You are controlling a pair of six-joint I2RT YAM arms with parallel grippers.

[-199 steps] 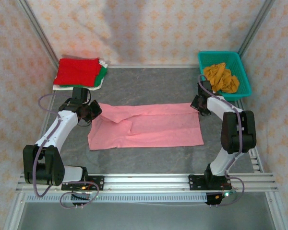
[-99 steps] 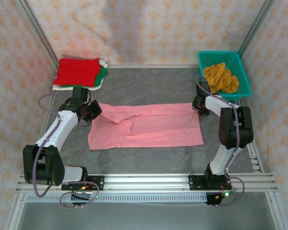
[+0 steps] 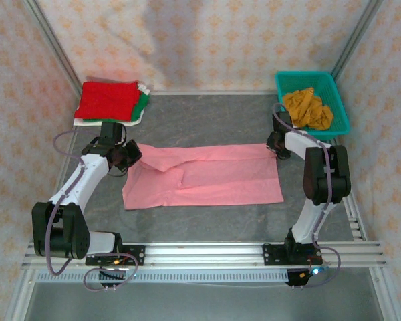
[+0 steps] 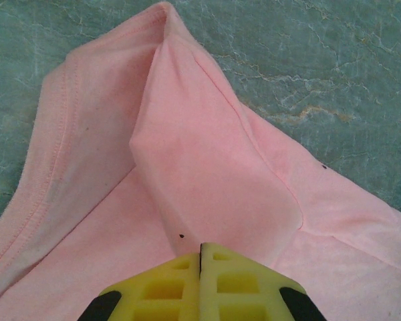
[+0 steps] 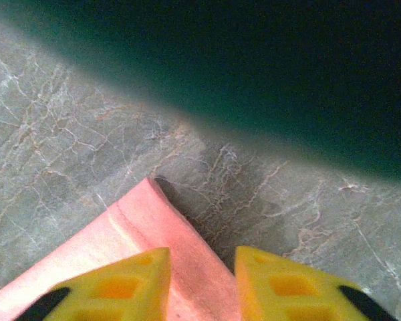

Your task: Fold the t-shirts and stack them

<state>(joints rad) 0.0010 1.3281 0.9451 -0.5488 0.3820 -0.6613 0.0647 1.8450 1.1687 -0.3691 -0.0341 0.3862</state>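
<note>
While the pink t-shirt (image 3: 207, 179) lies flat on the table (image 3: 207, 120), my left gripper (image 4: 200, 251) is shut and empty above its left end. My right gripper (image 5: 202, 261) stands with jaws apart, straddling its far right corner.

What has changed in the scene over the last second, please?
The right arm swung its upright link slightly left, and the right gripper edged a little toward the far edge, jaws open astride the pink t-shirt at its far right corner. The left gripper stayed shut above the shirt's left end. The shirt, the folded stack and the teal basket did not move.
</note>
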